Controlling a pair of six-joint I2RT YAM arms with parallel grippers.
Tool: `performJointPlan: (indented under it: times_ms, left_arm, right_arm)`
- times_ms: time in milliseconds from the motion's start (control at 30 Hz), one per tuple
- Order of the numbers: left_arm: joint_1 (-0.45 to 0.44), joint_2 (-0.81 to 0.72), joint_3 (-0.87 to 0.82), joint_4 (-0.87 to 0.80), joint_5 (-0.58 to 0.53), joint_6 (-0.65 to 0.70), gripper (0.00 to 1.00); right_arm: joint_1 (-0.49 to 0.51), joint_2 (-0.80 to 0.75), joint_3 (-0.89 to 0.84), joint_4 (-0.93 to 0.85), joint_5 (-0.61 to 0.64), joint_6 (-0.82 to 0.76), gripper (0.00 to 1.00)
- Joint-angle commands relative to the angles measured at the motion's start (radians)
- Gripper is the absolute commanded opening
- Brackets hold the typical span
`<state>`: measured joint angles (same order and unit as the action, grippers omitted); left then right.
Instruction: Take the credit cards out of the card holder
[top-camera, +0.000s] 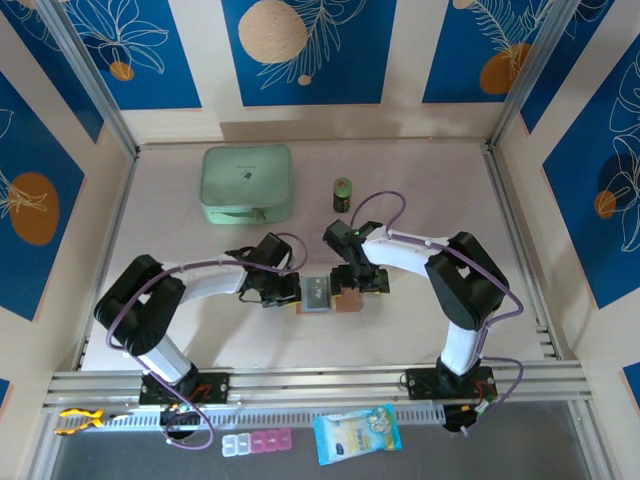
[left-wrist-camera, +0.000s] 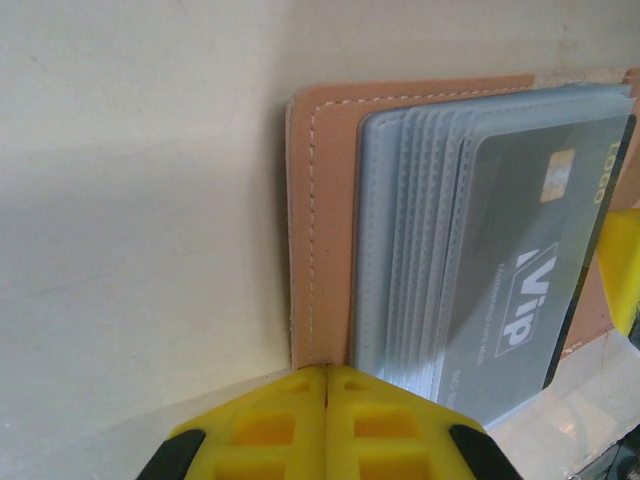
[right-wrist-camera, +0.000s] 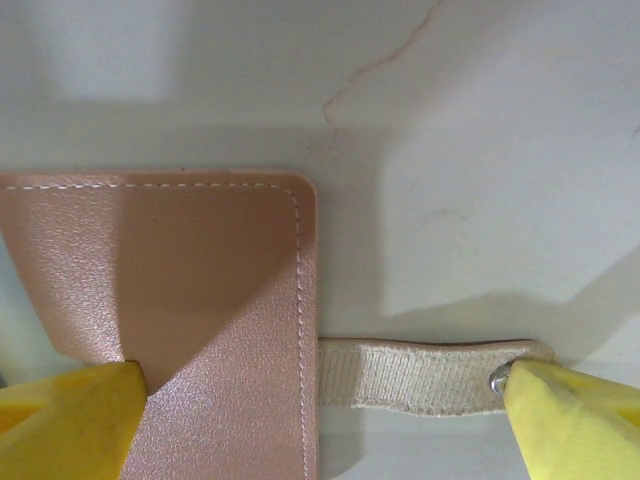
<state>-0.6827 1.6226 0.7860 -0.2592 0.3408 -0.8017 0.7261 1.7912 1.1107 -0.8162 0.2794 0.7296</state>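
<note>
The salmon-pink card holder (top-camera: 330, 297) lies open on the bench (top-camera: 420, 340), between two pincers. The left pincer (left-wrist-camera: 326, 385) is clenched tight with nothing visible between its jaws, its tips at the holder's edge just beside the stacked grey sleeves (left-wrist-camera: 410, 230). The right pincer (right-wrist-camera: 322, 375) stands released, jaws wide, one fingertip over the pink cover and the other at the end of the snap tab (right-wrist-camera: 420, 375). There is one holder, and one dark credit card (left-wrist-camera: 530, 260) is visible, tucked in the top sleeve.
</note>
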Motion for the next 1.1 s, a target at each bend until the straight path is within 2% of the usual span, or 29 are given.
performJointPlan:
  times_ms: [0, 267, 500, 733, 900, 1067]
  left_arm:
    - [0.005, 0.037, -0.021, -0.066, -0.04, 0.017, 0.01]
    - [0.006, 0.035, -0.007, -0.063, -0.026, 0.017, 0.01]
    - [0.006, -0.009, 0.011, -0.072, -0.021, 0.004, 0.02]
    - [0.008, -0.056, 0.079, -0.141, -0.031, 0.026, 0.04]
    - [0.008, -0.079, 0.104, -0.142, -0.023, 0.017, 0.04]
    - [0.004, -0.053, 0.114, -0.082, 0.035, 0.0, 0.05]
  right_arm:
    - [0.004, -0.013, -0.036, 0.024, -0.062, 0.01, 0.93]
    - [0.006, -0.123, 0.016, -0.038, -0.04, 0.016, 0.92]
    - [0.009, -0.177, 0.046, -0.051, -0.061, 0.012, 0.81]
    - [0.025, -0.222, 0.019, 0.052, -0.124, 0.014, 0.67]
    - [0.02, -0.23, -0.001, 0.113, -0.196, 0.026, 0.63]
    - [0.016, -0.229, -0.056, 0.224, -0.299, 0.048, 0.59]
